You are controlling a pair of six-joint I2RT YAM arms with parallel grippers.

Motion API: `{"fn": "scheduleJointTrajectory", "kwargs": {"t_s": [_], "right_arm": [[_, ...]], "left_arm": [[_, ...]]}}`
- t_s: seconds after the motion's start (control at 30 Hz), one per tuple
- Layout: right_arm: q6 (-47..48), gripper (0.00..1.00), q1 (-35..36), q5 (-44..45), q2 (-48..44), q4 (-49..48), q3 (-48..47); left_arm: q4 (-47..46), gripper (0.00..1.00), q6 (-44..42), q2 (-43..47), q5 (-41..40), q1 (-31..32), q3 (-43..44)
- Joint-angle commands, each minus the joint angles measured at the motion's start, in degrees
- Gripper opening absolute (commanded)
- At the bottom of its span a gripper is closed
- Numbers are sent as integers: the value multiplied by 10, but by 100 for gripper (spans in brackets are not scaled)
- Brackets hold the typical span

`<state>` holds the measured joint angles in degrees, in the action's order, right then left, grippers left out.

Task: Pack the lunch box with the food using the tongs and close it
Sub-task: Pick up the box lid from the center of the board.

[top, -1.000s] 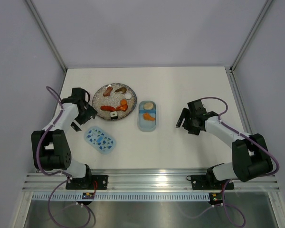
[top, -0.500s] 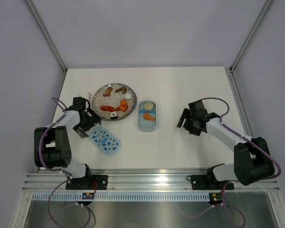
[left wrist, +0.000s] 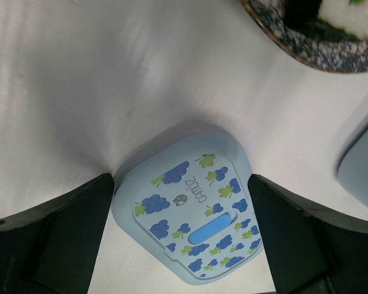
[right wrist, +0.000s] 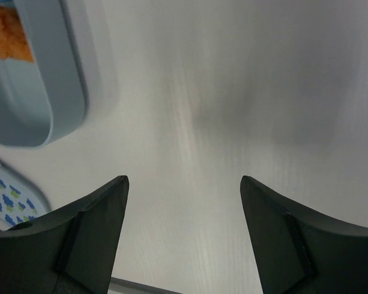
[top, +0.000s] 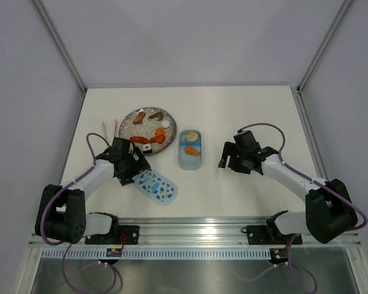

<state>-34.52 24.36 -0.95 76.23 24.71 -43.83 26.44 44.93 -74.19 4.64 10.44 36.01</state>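
Observation:
The lunch box (top: 190,160) stands open mid-table with orange and beige food (top: 192,149) in it. More food (top: 140,139) lies on the round speckled plate (top: 130,122). The tongs (top: 108,128) lie on the table left of the plate. My left gripper (top: 135,171) is open around one end of the light blue flecked lid (top: 157,187), which lies on the table. In the left wrist view the lid (left wrist: 190,208) fills the gap of the gripper (left wrist: 182,184), both fingers against its edges. My right gripper (top: 228,158) stands open over bare table right of the box.
In the right wrist view the open gripper (right wrist: 184,184) has the lunch box's end (right wrist: 49,92) at upper left and a corner of the lid (right wrist: 6,196) at lower left. The plate's rim (left wrist: 319,52) shows above the lid in the left wrist view.
My left gripper has swung from beside the plate toward the near middle of the table, and the lid has come with it. The right gripper has shifted slightly left toward the lunch box.

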Motion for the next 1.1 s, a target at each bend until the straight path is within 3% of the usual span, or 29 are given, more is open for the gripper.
{"fn": "scheduleJointTrajectory", "kwargs": {"t_s": [0.0,0.13,0.23,0.43,0.5,0.6,0.7,1.07], "right_arm": [[39,82,56,5,-20,-21,-35],[60,81,128,-11,-21,-46,-49],[76,77,178,-42,-8,-79,-57],[104,67,261,-57,77,-66,-133],[101,55,265,-78,128,-58,-161],[88,56,275,-100,198,-48,-235],[82,58,276,-146,265,-43,-285],[64,61,277,-229,391,-57,-333]], "left_arm": [[17,95,7,-6,17,31,0],[90,96,-29,18,-34,32,48],[139,95,-36,92,-86,32,72],[168,85,6,204,-61,33,35],[163,77,23,226,-22,34,-4],[137,64,62,243,25,35,-65],[95,59,94,253,69,36,-117],[4,59,150,221,92,39,-175]]}}
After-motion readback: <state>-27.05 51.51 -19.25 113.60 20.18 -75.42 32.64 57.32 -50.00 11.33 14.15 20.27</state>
